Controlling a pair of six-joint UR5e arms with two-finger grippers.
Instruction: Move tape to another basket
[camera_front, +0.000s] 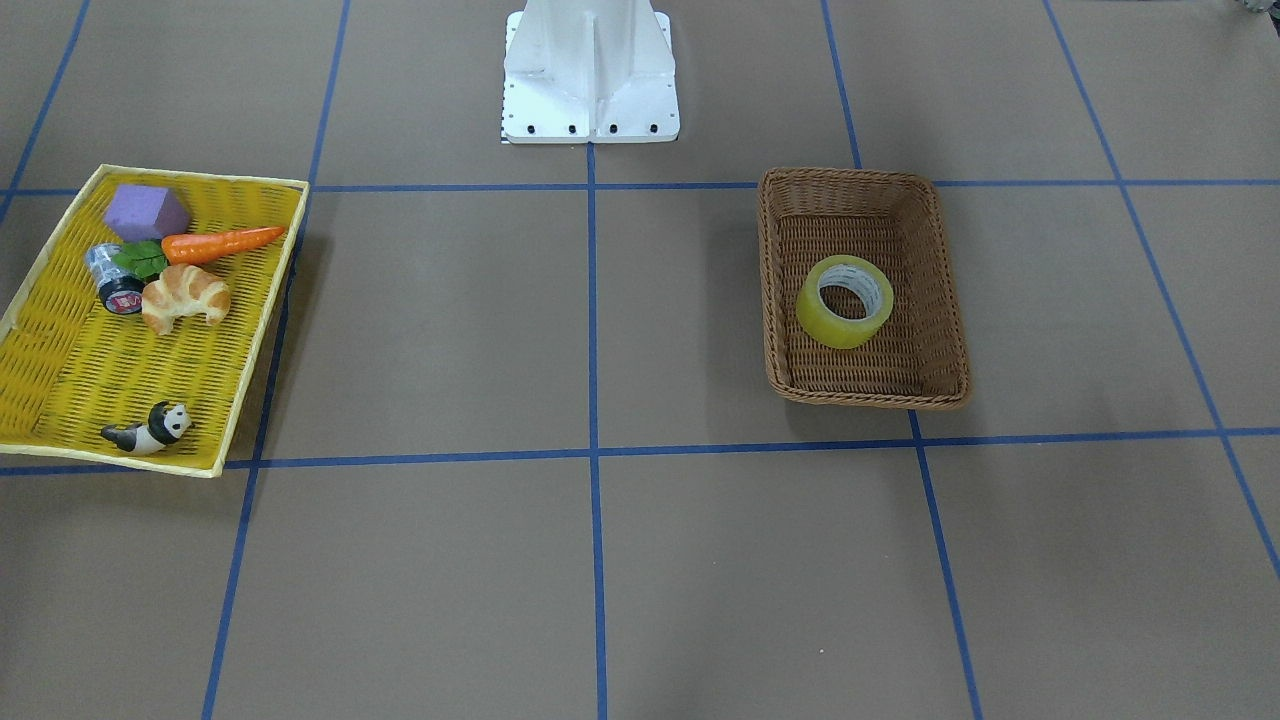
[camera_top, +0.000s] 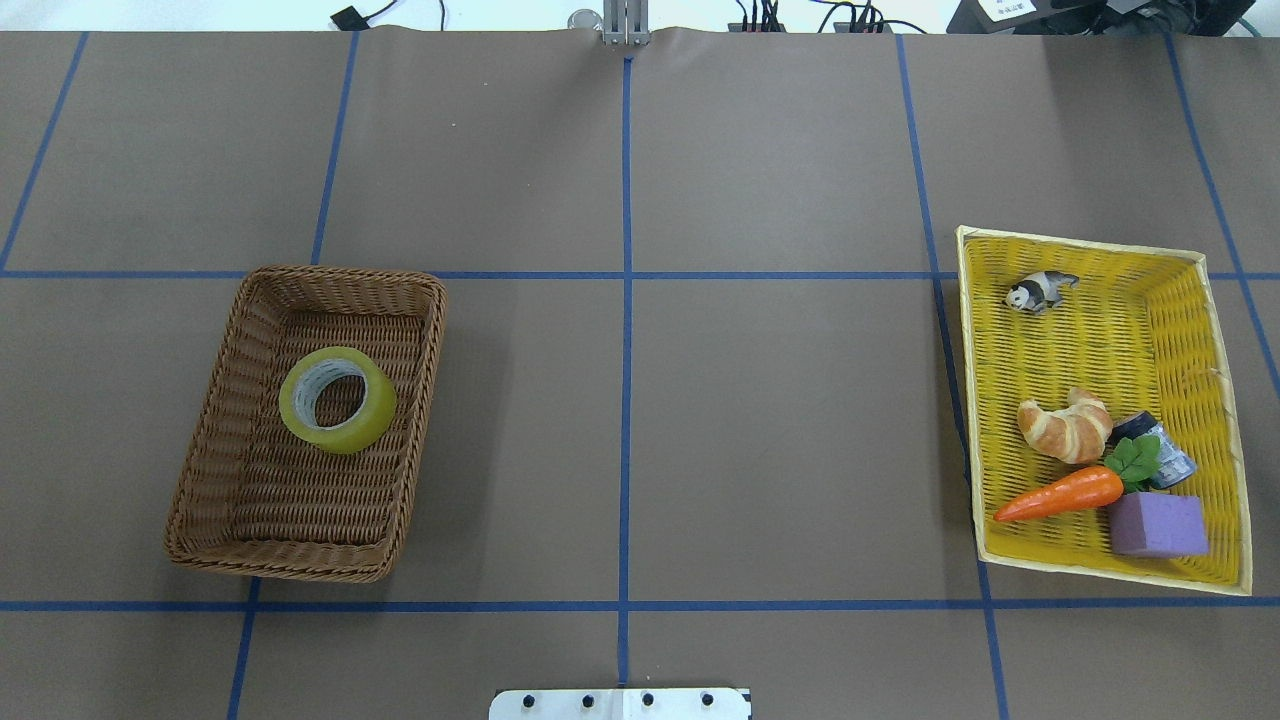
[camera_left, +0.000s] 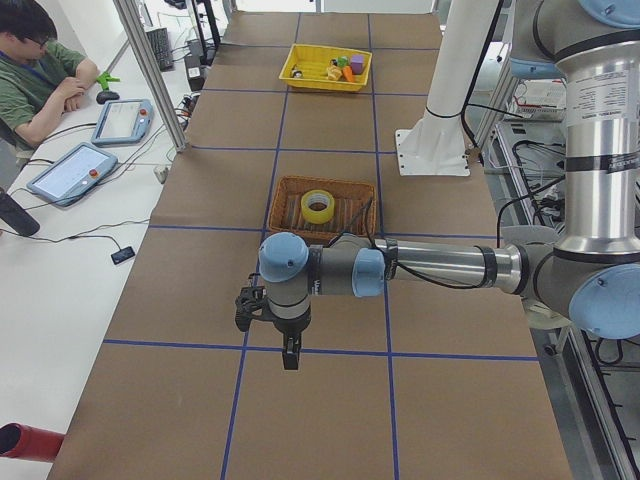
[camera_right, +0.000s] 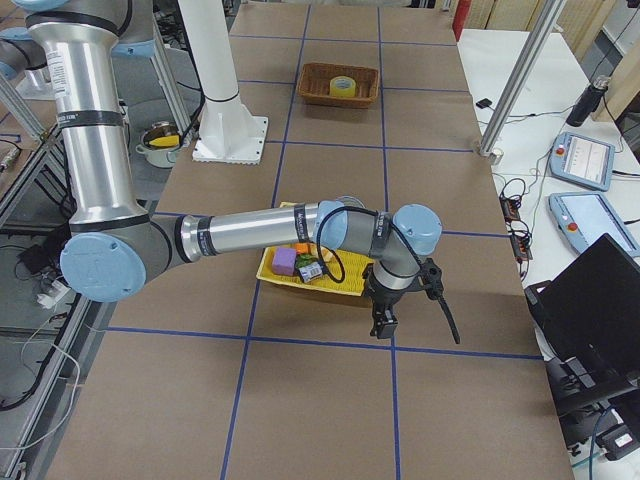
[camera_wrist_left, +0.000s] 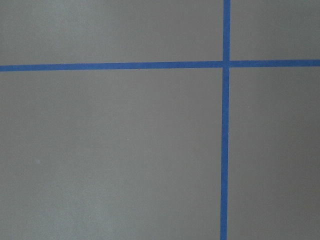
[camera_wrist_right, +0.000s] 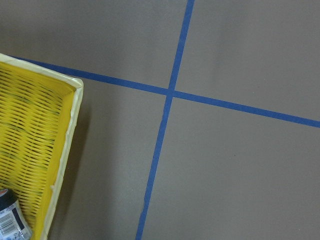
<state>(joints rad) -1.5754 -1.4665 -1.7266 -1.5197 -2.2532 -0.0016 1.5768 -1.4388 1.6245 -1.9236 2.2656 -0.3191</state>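
Tape: the roll lies flat inside the brown basket, near the middle of its floor, with its hole facing mostly upward. Nothing is holding it.
Left gripper: it hangs well above bare table toward the table's end, well apart from the brown basket. From here I cannot tell whether its fingers are spread or closed.
Right gripper: it hangs over the table just beside a corner of the yellow tray. I cannot tell how its fingers are set either.
Stage: by my reckoning the roll is already where it belongs.
Risk, roll: it lies flat but loose, so a knock to the basket could make it slide. The deep walls should keep it in.
Risk, left arm: a low sweep inward could catch the braided rim and drag the basket.
Risk, right arm: a careless swing this close could clip the tray's edge and jostle the croissant, carrot and panda.
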